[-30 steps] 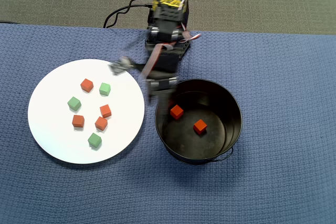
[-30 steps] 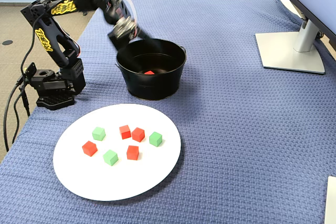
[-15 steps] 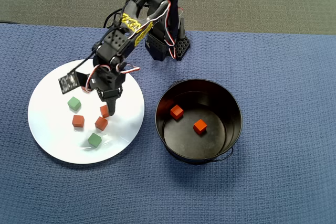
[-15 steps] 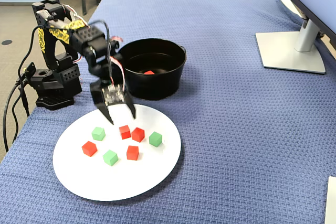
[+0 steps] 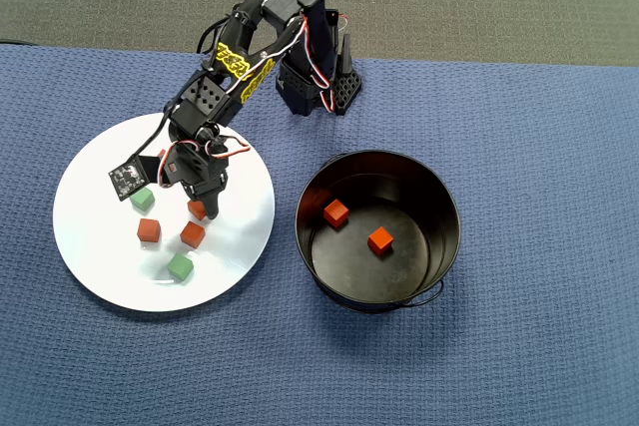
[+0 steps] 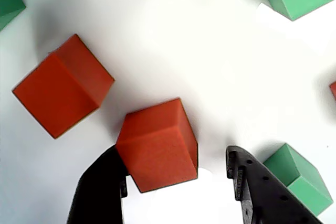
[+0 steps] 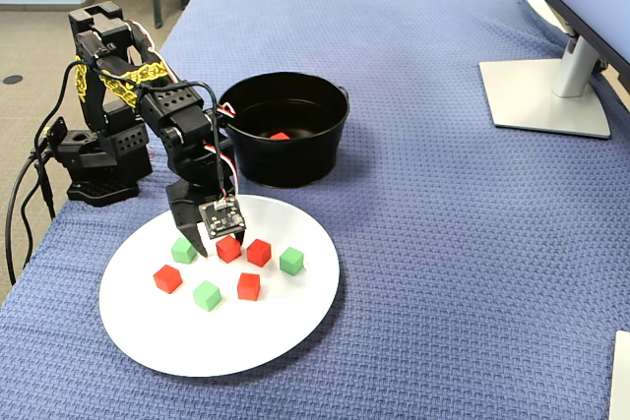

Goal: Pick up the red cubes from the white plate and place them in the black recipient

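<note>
Overhead view: two red cubes are already lying on the floor of the black bucket, one near its 10 o'clock wall, the other close to centre. I am counting these as done.

On the white plate, at 9 o'clock from the bucket, I am seeing two red cubes in the open, at and, and a third under the arm. A fourth is showing in the fixed view at the plate's 9 o'clock; from overhead the arm is hiding one. So I am judging four left, two of six delivered. Green cubes are sharing the plate and are staying put.

Wrist view: the gripper is standing with jaws half open, one finger touching the left flank of a red cube, the other finger apart from it on the right. Nothing is being held. A second red cube is sitting just beside at 10 o'clock, and a green cube is lying close outside the right finger.

I am reading this as the third pick, at the closing stage; the lift and carry to the bucket are not yet begun.
</note>
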You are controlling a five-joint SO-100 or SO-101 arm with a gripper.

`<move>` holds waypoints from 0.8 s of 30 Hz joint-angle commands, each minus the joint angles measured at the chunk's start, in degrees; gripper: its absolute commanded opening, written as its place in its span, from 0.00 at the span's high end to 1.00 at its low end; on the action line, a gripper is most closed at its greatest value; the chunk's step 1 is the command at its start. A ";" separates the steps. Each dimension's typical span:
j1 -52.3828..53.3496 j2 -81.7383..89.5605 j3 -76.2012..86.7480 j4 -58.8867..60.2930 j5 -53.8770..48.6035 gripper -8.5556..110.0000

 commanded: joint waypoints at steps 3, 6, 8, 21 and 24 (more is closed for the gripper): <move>1.32 0.00 -4.75 -1.58 1.41 0.81; 1.05 0.09 -4.92 -1.85 2.37 0.83; 0.88 0.09 -5.45 -1.85 2.90 0.85; -2.46 8.17 -10.20 7.29 11.43 0.93; -7.03 15.38 -14.15 14.06 17.67 0.93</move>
